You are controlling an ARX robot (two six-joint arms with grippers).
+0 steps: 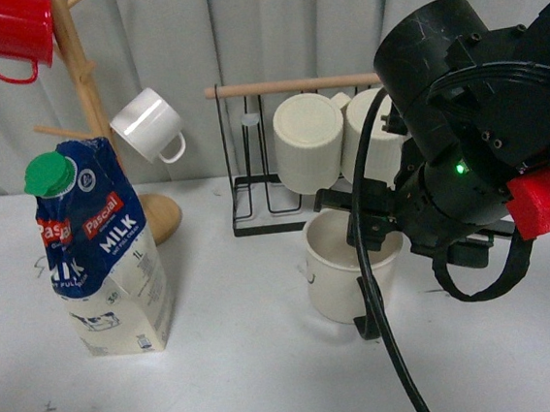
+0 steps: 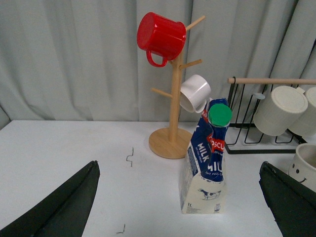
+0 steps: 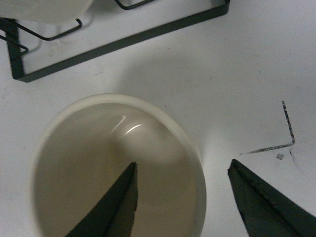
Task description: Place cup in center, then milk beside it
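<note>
Over the cup (image 3: 106,148) — right claw (image 3: 182,163) half open, empty, 1 finger (image 3: 116,207) inside the rim, 1 outside.

Bright even light, soft shadows

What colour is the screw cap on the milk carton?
Green; the cap shows best in the left wrist view.

the cup (image 3: 113,143) looks like glazed ceramic, cream and shiny inside. the milk (image 1: 105,261) is printed carton board, a bit creased, with a green plastic cap (image 1: 50,174). mug tree (image 2: 170,144): smooth pale wood. red mug (image 2: 160,35): glossy. rack (image 3: 123,44): black metal wire. table (image 1: 272,381): matt white. curtain (image 2: 74,59): grey cloth.
</note>
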